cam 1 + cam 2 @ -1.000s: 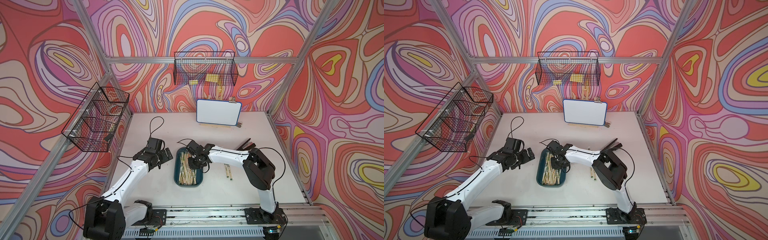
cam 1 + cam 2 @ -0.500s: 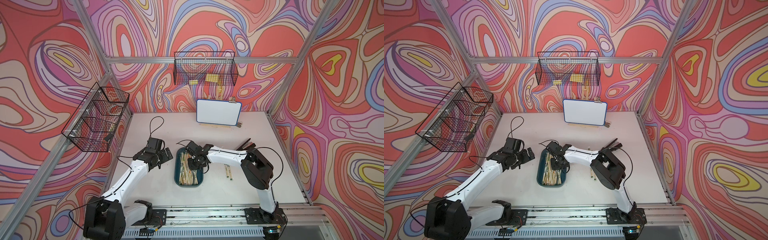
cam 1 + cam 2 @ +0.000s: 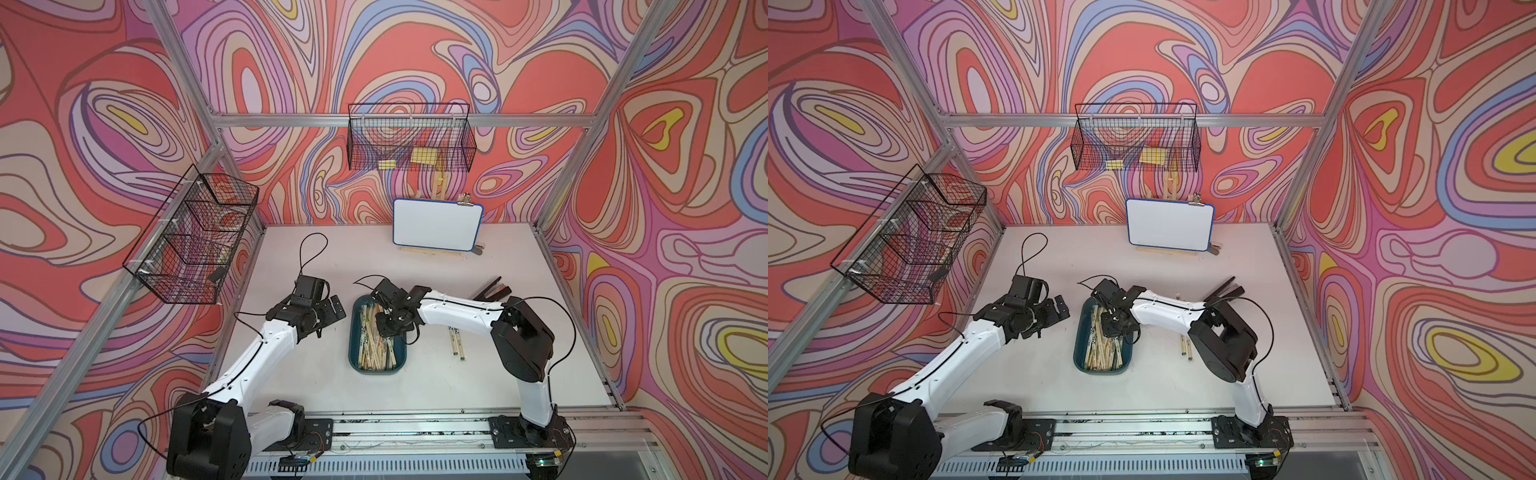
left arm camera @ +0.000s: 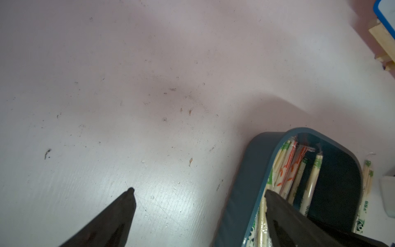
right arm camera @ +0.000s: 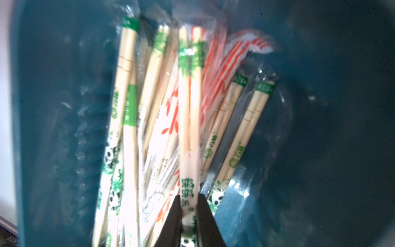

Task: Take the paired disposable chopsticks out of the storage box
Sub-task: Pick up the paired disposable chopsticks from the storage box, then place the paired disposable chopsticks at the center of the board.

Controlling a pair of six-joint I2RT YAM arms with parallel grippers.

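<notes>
The teal storage box [image 3: 376,371] [image 3: 1100,371] lies mid-table, holding several paired disposable chopsticks [image 3: 374,351] [image 3: 1100,353] in clear sleeves. My right gripper [image 3: 386,328] [image 5: 189,205] reaches down into the box. It is shut on one green-printed pair [image 5: 189,119], which lies on top of the pile. Just left of the box my left gripper [image 3: 332,309] [image 4: 199,191] hovers open and empty. In the left wrist view one of its fingers shows over the box wall [image 4: 245,171]. Two other pairs lie on the table right of the box.
A small whiteboard [image 3: 436,224] stands at the back of the table. A black stapler-like tool [image 3: 492,289] lies behind the right arm. Wire baskets hang on the back wall [image 3: 409,139] and the left wall [image 3: 191,237].
My right gripper has closed on the green-printed pair in the box. The left arm has not moved.
</notes>
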